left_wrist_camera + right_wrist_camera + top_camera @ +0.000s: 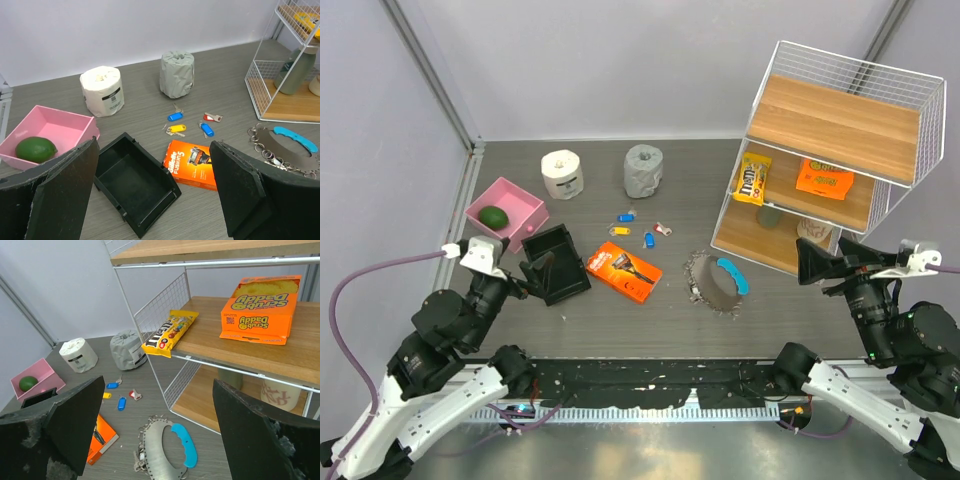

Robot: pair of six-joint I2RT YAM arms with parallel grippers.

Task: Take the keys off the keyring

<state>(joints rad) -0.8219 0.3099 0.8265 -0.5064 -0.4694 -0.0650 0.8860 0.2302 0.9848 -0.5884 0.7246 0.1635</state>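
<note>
Just ahead of the right claw, the keyring lies flat on the grey surface, a curved grey plate edged with metal rings that shows low between the claw's two fingers in the right wrist view. The light-blue handle curves along the edge of the plate on the claw's right, joined to it. The right claw is spread fully wide with nothing between its fingers, and it is clear of the keyring.

The left claw is also wide apart and empty. From it the keyring sits well off to the front right. A black tray lies directly below and ahead of it, and an orange Gillette razor pack lies just to the tray's right. Beyond the pack, small keys with blue, yellow and pink tags are scattered about midway between the two claws.

Farther ahead of the left claw stand a white toilet roll and a grey wrapped roll. To the left claw's front left is a pink tray with a green fruit in it.

Close ahead of the right claw stands a white wire rack with wooden shelves. It holds a yellow M&M's bag, an orange Scrub Daddy box, and, on the shelf below, a green-grey bottle.
</note>
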